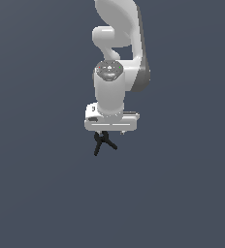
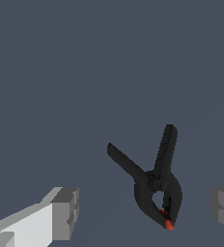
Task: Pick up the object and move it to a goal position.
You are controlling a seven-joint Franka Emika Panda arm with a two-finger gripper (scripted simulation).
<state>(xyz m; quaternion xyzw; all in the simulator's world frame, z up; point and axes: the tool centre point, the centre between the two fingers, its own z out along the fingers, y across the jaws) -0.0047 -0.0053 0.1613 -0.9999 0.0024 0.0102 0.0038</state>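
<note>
Pincer (image 2: 145,212) spread wide, black clamp-like object (image 2: 152,181) between its fingers.

Flat even light, no shadows, coarse, slightly soft renders

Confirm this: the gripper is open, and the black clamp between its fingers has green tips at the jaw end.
Not quite. The gripper is open and the black clamp lies between its fingers, but the wrist view shows the tips at the jaw end are red-orange, not green.
</note>
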